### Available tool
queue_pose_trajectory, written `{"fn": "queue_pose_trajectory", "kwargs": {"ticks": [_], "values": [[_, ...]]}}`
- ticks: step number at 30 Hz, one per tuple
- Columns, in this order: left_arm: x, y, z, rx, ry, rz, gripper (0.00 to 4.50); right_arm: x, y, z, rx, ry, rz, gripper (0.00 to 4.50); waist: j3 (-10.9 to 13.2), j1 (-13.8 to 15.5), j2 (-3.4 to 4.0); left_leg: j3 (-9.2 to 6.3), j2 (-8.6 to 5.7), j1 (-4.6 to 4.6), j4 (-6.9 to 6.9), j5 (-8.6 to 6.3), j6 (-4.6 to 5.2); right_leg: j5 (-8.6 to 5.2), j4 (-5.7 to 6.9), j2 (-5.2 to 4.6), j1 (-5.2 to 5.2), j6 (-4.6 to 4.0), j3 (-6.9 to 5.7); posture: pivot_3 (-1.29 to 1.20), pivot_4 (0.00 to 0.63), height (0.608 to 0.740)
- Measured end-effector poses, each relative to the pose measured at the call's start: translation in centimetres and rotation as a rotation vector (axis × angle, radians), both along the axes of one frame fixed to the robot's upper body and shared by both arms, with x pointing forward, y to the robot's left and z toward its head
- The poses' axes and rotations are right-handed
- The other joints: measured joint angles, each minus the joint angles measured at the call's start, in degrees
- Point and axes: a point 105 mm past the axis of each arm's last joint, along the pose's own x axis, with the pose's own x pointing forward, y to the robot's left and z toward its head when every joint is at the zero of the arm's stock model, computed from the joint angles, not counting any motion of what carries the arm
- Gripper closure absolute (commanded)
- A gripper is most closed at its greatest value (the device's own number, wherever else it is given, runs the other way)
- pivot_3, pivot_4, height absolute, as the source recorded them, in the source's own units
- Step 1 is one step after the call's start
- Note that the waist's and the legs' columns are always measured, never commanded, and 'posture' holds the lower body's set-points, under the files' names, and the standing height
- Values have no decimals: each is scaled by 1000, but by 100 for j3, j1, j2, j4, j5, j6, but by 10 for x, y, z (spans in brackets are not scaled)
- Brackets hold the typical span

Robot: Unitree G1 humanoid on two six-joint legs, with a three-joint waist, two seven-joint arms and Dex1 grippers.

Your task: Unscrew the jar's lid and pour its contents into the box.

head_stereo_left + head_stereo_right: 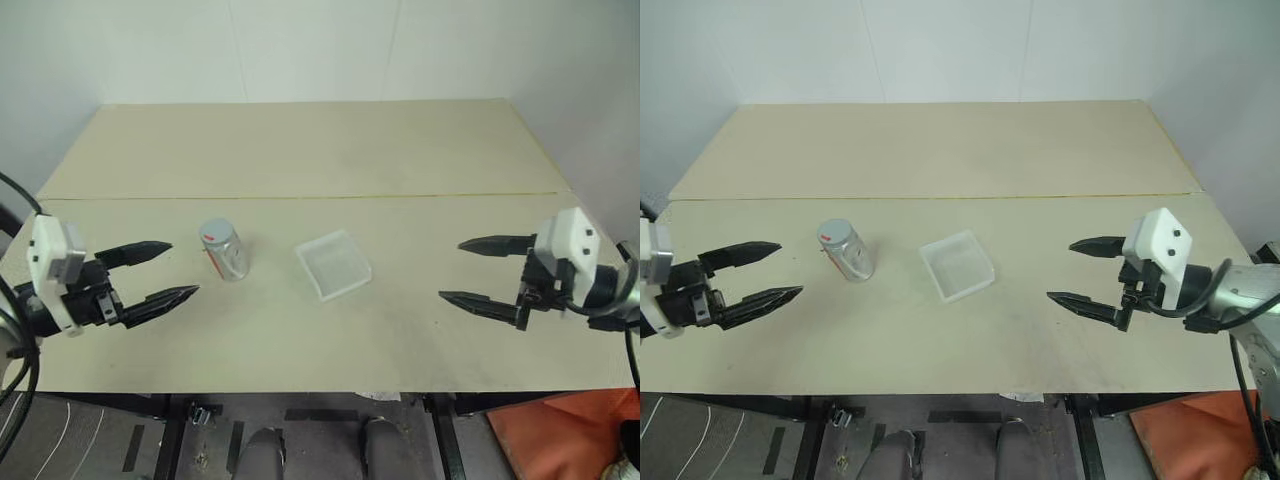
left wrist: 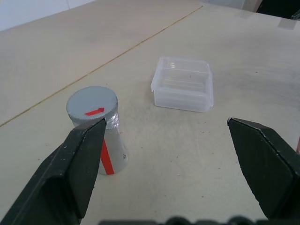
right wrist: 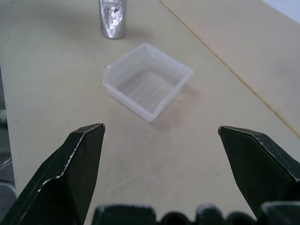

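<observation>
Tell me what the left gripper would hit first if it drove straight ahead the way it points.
Likely the jar: the open left gripper aims toward it, though in the wrist view it sits off toward one finger, so it might only graze.

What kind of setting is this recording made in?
Probably a lab test bench: a bare beige table against plain white walls, holding just a jar and a plastic box.

Head stereo pair looking down over table (image 1: pixel 300 330), wrist cameras low, close, both sharing box (image 2: pixel 183 84)
</observation>
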Motion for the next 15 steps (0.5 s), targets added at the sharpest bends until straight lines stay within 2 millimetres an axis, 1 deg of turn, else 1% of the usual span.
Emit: {"fn": "queue_pose_trajectory", "kwargs": {"ticks": [2,6,11,14,15], "values": [[-1,1,2,-2,-9,7,6,4,-3,0,-15,-8,-24,0,0,8,0,0,0,2,0,0,0,0,-1,0,4,0,0,0,150,740],[0,-1,1,-7,-14,16,6,9,-6,-12,-31,37,-39,0,0,5,0,1,-1,-1,0,0,0,0,-3,0,-1,0,0,0,150,740],[2,4,-4,-35,4,77,6,9,-6,-11,-24,42,-22,0,0,-23,-1,1,0,2,0,0,0,0,1,0,0,-1,1,0,150,740],[2,10,-3,-36,-2,115,6,11,-10,-12,-14,56,-35,0,0,-13,-1,1,0,1,0,0,0,-1,0,0,-1,-1,1,0,150,740],[2,12,-4,-43,-4,137,6,12,-11,-9,-8,51,-35,0,0,-16,0,2,0,2,0,0,0,-1,0,0,-1,-1,1,0,150,740]]}}
